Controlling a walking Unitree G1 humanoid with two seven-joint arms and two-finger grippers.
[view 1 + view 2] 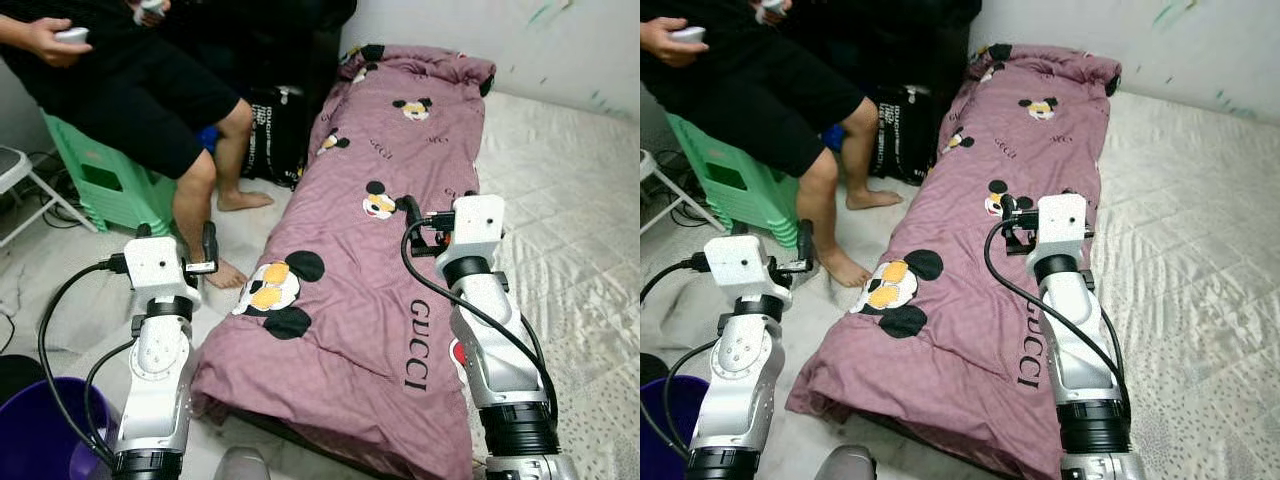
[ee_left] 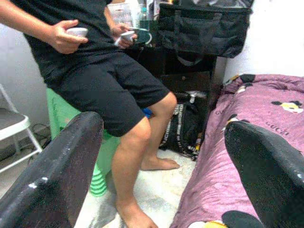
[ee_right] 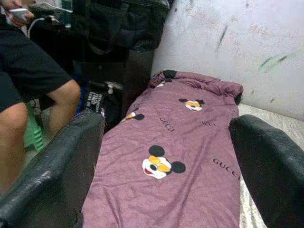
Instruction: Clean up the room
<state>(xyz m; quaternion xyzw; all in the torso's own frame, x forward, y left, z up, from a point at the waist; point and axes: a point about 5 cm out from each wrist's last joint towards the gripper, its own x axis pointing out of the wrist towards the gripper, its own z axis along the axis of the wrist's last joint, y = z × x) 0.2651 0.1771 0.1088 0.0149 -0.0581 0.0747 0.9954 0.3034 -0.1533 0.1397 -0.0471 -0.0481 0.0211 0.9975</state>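
Bedroom floor scene: pale quilted mattress [image 1: 570, 200] against a scuffed white wall [image 1: 480, 30], light floor beside it. Purple cartoon-mouse blanket [image 1: 380, 250] lies lengthwise along the mattress edge, its near end drooping toward the floor, directly ahead of and below the right gripper.

Person in black shorts [image 1: 150, 100] sits on a green plastic stool [image 1: 100, 180], ahead of the left gripper and off to its outer side, bare feet on the floor, a white controller in each hand. Black bag [image 1: 270, 130] stands on the floor between the person's leg and the blanket's far half. Large black duffel [image 2: 204, 23] sits up on dark furniture beyond that. Folding chair [image 1: 20, 190] further left past the stool. Purple bin [image 1: 40, 440] low beside the left arm.

Left gripper [image 2: 166, 166] held over the floor just off the blanket's edge, fingers [image 2: 57, 175] spread wide, nothing between them. Right gripper [image 3: 166, 161] held above the blanket's middle, fingers [image 3: 52, 171] likewise wide apart, not touching the fabric.
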